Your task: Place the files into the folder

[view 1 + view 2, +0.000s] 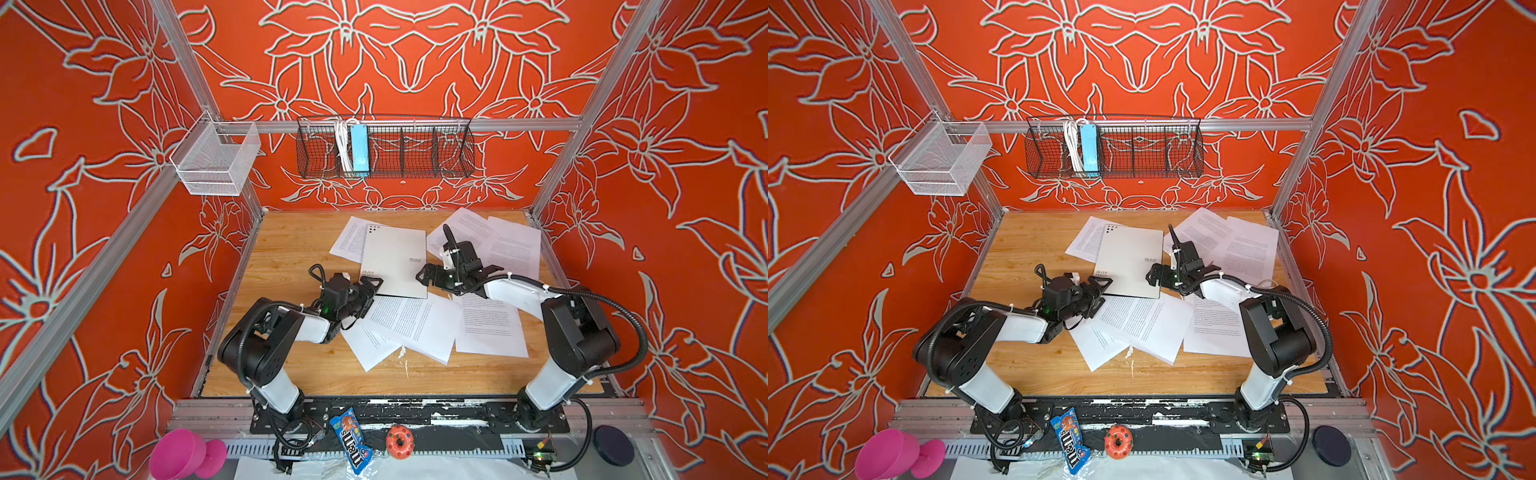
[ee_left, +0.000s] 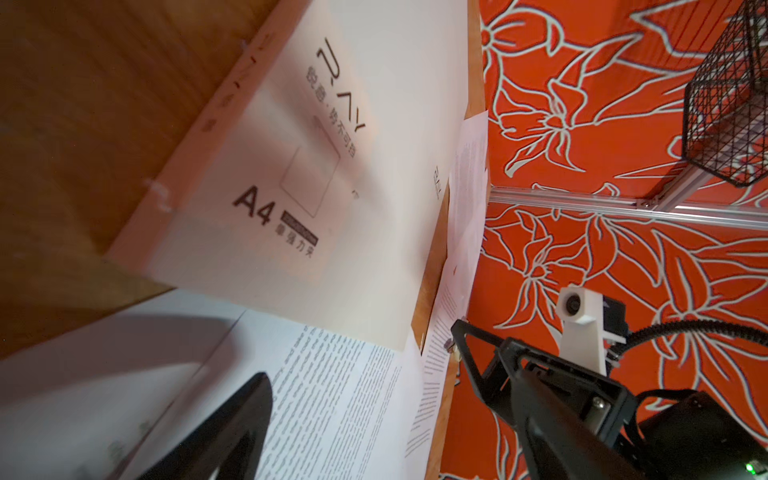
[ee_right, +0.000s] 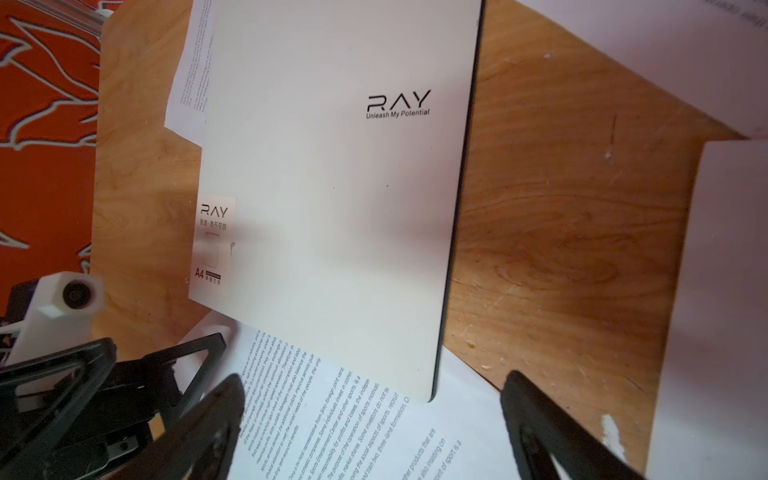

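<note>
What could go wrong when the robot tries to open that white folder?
1. The folder lies closed on a printed sheet, so the left hand might pinch that sheet along with the cover.
2. The right hand sits open near the same end; the two hands could bump.
3. Sliding the folder may drag or crumple the far sheet tucked under it.

Robot cell in a lab.
I see aluminium frame rails (image 1: 523,124), printed orange walls (image 1: 415,62), and a scuffed wooden table (image 1: 291,270).
</note>
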